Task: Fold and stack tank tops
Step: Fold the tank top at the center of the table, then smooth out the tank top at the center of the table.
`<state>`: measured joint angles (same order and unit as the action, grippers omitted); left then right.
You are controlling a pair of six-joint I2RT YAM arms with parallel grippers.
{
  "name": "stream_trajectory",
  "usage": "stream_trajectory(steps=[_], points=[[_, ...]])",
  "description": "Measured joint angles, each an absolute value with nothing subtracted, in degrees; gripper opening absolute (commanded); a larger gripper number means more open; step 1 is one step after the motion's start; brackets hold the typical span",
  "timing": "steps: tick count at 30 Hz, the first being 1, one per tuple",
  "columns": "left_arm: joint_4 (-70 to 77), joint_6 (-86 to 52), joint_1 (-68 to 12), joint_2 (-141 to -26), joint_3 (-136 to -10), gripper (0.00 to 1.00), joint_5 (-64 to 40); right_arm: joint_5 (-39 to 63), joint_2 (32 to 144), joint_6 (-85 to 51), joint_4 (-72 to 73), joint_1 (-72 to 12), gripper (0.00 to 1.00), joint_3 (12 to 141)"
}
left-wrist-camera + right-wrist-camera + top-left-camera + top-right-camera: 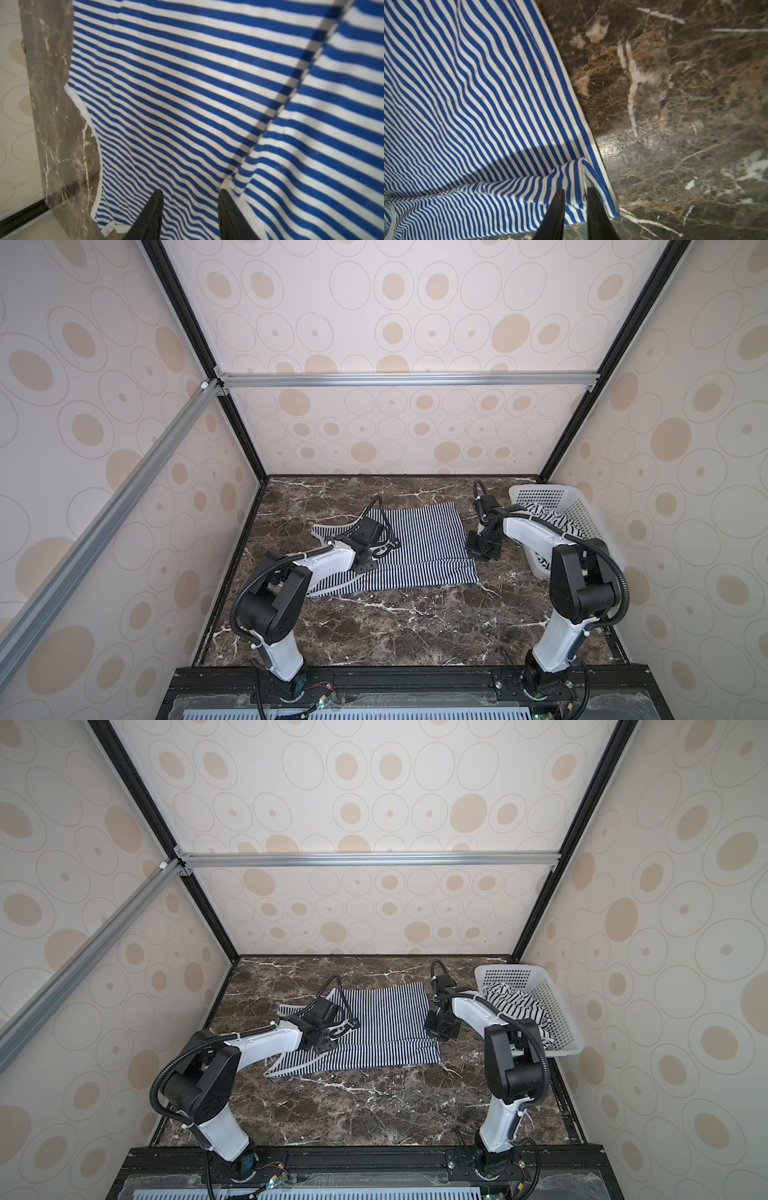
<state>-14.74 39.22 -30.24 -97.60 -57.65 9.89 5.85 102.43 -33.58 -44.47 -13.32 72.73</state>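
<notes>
The finely striped navy-and-white tank top [424,543] [386,1023] lies spread on the marble table, with one long edge folded over itself. My left gripper [365,566] [190,193] hovers low over its left part, open, with only flat cloth [187,104] under the gap. My right gripper [482,549] [575,192] is at the top's right edge; its jaws stand a little apart with a raised fold of the cloth [477,104] between them. The wider-striped tank top [544,514] [515,1002] lies crumpled in the basket.
A white perforated basket [536,491] [561,1019] stands at the back right against the wall, just behind the right arm. Patterned walls close in three sides. Bare marble table [374,622] stretches in front of the spread top.
</notes>
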Motion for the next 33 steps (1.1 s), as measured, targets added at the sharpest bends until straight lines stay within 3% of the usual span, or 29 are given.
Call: stream_trajectory(steps=[9, 21, 29, 33], points=[[-15.68, 35.77, -29.63, -81.41, -51.13, 0.49, 5.58, 7.73, 97.27, -35.18, -42.26, -15.09, 0.23, 66.85], [-18.20, 35.27, -28.95, -75.79, -38.28, 0.48, 3.73, 9.45, 100.57, -36.60, -39.64, -18.55, 0.21, 66.13], [-20.16, 37.26, -24.88, -64.95, -33.17, 0.72, 4.25, 9.43, 100.57, -36.86, -38.63, -19.33, 0.22, 64.66], [-21.52, 38.87, -21.82, -59.33, -30.72, 0.75, 4.47, 9.39, 100.86, -37.04, -38.19, -19.55, 0.23, 62.89]])
